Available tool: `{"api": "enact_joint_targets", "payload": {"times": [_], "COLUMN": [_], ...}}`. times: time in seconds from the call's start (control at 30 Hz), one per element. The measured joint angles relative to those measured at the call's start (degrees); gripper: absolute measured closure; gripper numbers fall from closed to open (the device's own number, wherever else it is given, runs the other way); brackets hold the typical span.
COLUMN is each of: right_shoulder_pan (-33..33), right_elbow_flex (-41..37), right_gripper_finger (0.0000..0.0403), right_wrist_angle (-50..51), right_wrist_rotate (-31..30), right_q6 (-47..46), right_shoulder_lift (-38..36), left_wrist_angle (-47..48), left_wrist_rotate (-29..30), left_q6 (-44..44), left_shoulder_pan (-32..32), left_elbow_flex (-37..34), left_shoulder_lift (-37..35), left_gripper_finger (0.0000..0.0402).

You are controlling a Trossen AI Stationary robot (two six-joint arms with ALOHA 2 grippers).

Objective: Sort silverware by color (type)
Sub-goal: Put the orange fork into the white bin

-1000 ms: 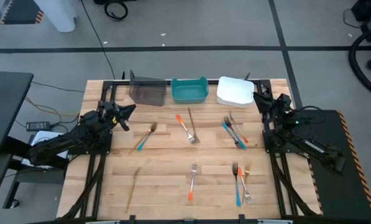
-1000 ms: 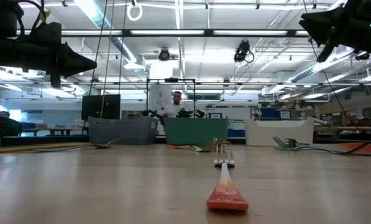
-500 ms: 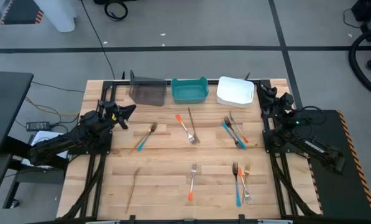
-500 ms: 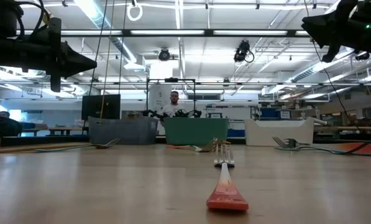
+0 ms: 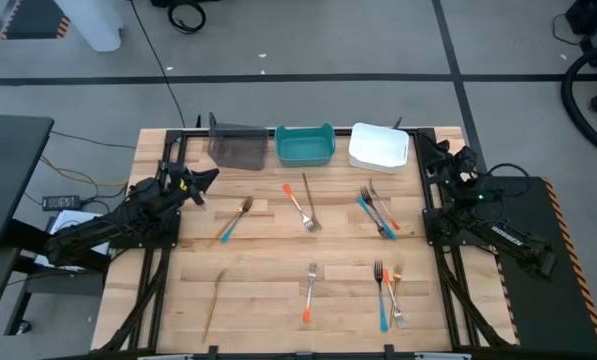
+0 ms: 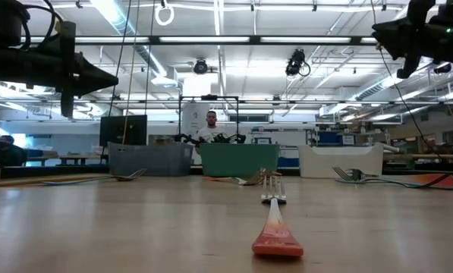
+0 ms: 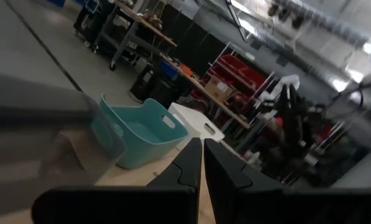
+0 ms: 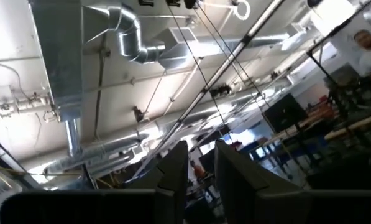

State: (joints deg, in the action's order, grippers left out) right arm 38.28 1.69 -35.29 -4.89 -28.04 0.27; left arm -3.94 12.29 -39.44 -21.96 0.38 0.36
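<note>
Silverware lies flat on the wooden table, untouched. A blue-handled fork sits left of centre. An orange fork and a tan one lie mid-table, with a blue and orange cluster to their right. Nearer me are an orange fork, a tan utensil and a mixed cluster. My left gripper hovers shut at the left edge. My right gripper is raised at the far right corner, pointing upward, fingers slightly apart.
Three bins stand in a row at the far edge: a dark grey bin, a teal bin and a white bin. A person stands in the room beyond the table. The orange fork's handle lies close to the low camera.
My right gripper has moved toward the table's far edge, nearer the white bin, staying raised. The left gripper has turned in place, and all the silverware has kept still.
</note>
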Motion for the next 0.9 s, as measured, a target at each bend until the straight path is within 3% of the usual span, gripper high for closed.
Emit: {"api": "enact_joint_targets", "payload": {"times": [0.1,0.2,0.4,0.6,0.9], "right_shoulder_pan": [0.0,0.0,0.0,0.0,0.0], "right_elbow_flex": [2.8,7.6,19.9,27.9,28.7], "right_gripper_finger": [0.0318,0.0318,0.0318,0.0318,0.0318], "right_wrist_angle": [2.3,11.2,43.6,72.3,82.0], "right_wrist_rotate": [0.0,-0.1,0.2,5.8,10.4], "right_q6": [3.8,7.1,4.6,2.1,-8.2], "right_shoulder_lift": [0.2,1.4,6.7,14.8,27.8], "left_wrist_angle": [-0.3,-0.7,-0.7,-0.4,-0.4], "left_wrist_rotate": [0.5,2.5,3.8,3.8,3.7], "left_q6": [-1.9,-1.3,-2.8,-0.6,2.6], "left_shoulder_pan": [0.0,0.0,0.0,0.0,0.0], "left_elbow_flex": [0.0,0.0,0.0,0.0,0.0], "left_shoulder_lift": [0.0,0.0,0.0,0.0,0.0], "left_gripper_finger": [0.0374,0.0374,0.0374,0.0374,0.0374]}}
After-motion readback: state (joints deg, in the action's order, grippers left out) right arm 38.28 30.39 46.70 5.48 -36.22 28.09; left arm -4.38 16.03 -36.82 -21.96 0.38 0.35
